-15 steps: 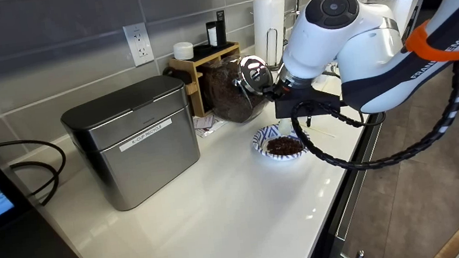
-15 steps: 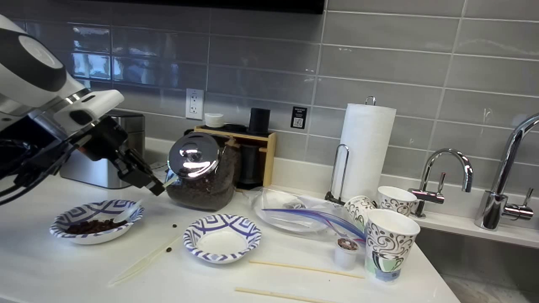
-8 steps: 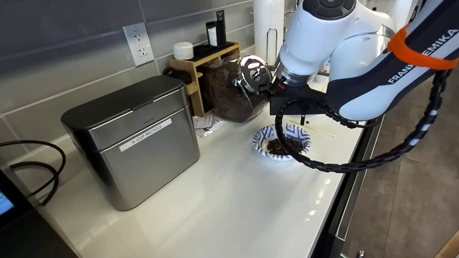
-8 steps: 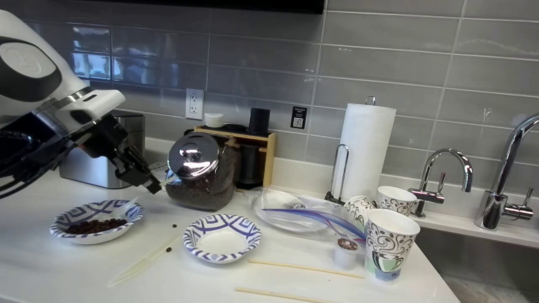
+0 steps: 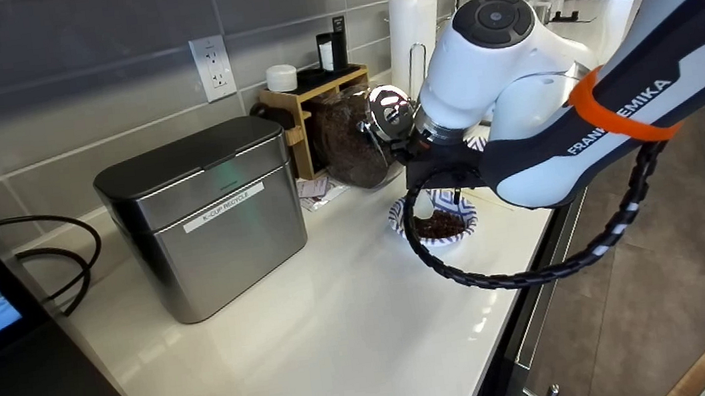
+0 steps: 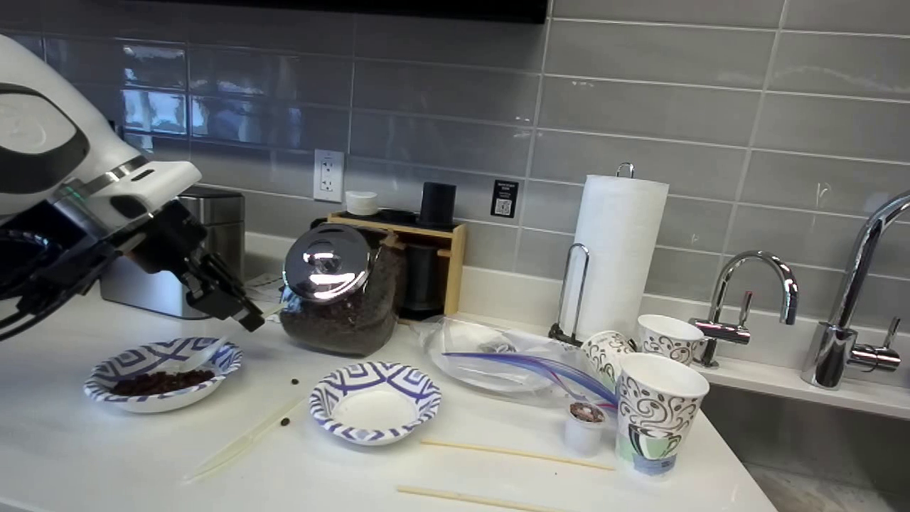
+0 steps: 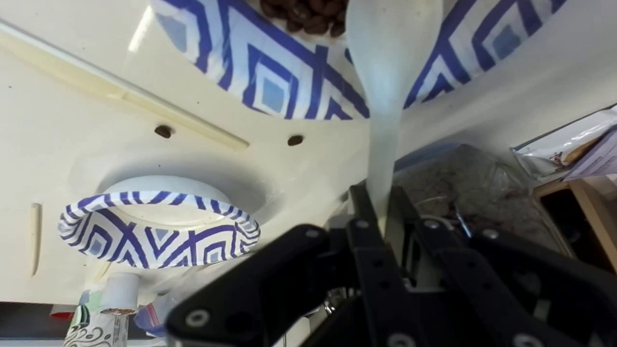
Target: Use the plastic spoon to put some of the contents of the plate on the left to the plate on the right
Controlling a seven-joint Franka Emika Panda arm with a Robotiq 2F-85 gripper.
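Gray tile [image 6: 441,149] backs a white counter [image 6: 341,476], on which the left bowl [image 6: 153,355] and the right bowl [image 6: 375,411] stand near each other, presumably so that a scoopful has only a short way to travel. Dark beans [image 6: 160,384] lie in the left bowl; none show in the right bowl, so the transfer looks yet to be made. Pinched between the fingers [image 7: 360,207] of the gripper [image 7: 380,197] is the plastic spoon [image 7: 391,62], held near the tail of its handle, which seems chosen to let the head reach inside the left bowl with the fingers above and outside the rim. Its slant, head lowest, suits digging in; any load would, I judge, want it levelled first. What looks like a plastic knife [image 6: 242,446] reaches into the gap between the bowls, where two stray beans [image 6: 285,422] lie. The wrist view cuts off the tip of the spoon's head, and I cannot tell whether it touches the beans. In an exterior view the arm [image 5: 529,105] hides the fingers and nearly all of the right bowl.
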